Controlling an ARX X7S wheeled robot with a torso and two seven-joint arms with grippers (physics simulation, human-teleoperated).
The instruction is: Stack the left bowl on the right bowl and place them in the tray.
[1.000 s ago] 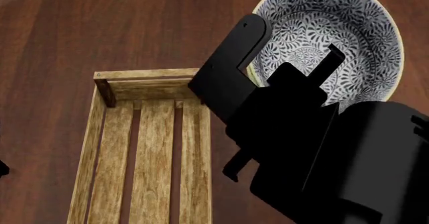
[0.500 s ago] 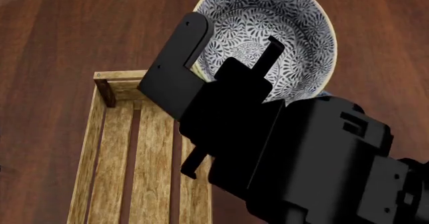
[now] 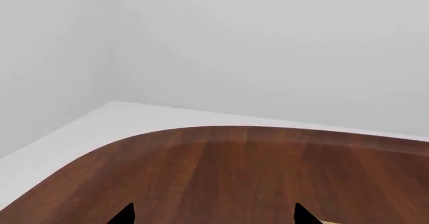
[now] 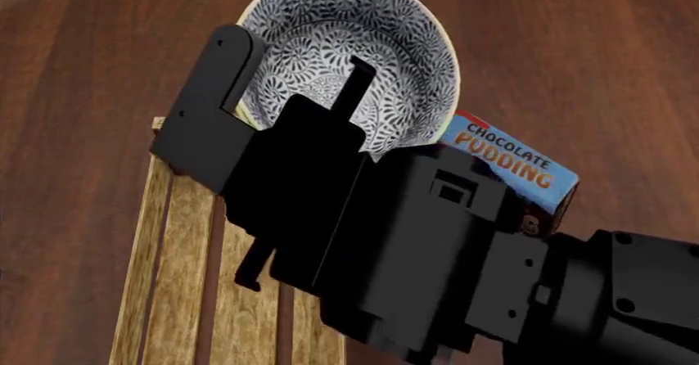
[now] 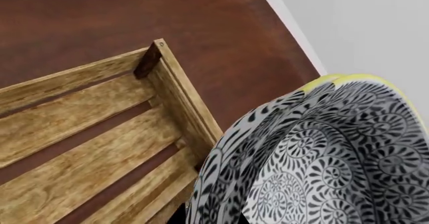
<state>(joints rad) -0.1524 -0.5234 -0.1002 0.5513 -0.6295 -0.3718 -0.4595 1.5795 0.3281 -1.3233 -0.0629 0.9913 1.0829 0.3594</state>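
Note:
My right gripper (image 4: pixel 290 87) is shut on the rim of the stacked bowls (image 4: pixel 349 54), blue-and-white patterned, and holds them tilted in the air over the far end of the wooden tray (image 4: pixel 175 242). One finger (image 4: pixel 213 95) is outside the wall and the other (image 4: pixel 355 78) inside. In the right wrist view two nested bowls (image 5: pixel 322 153) show, with a yellow rim (image 5: pixel 335 78) behind, above the tray's (image 5: pixel 87 133) far corner. My left gripper (image 3: pixel 214 219) is open and empty over bare table; it does not show in the head view.
A chocolate pudding box (image 4: pixel 513 173) lies on the dark wood table (image 4: pixel 87 46) right of the tray, partly under my right arm. The left wrist view shows the table's rounded edge (image 3: pixel 168 128) and a white wall beyond.
My right gripper has carried the bowls leftward, from beside the tray to over its far end. The pudding box has come into view behind the arm.

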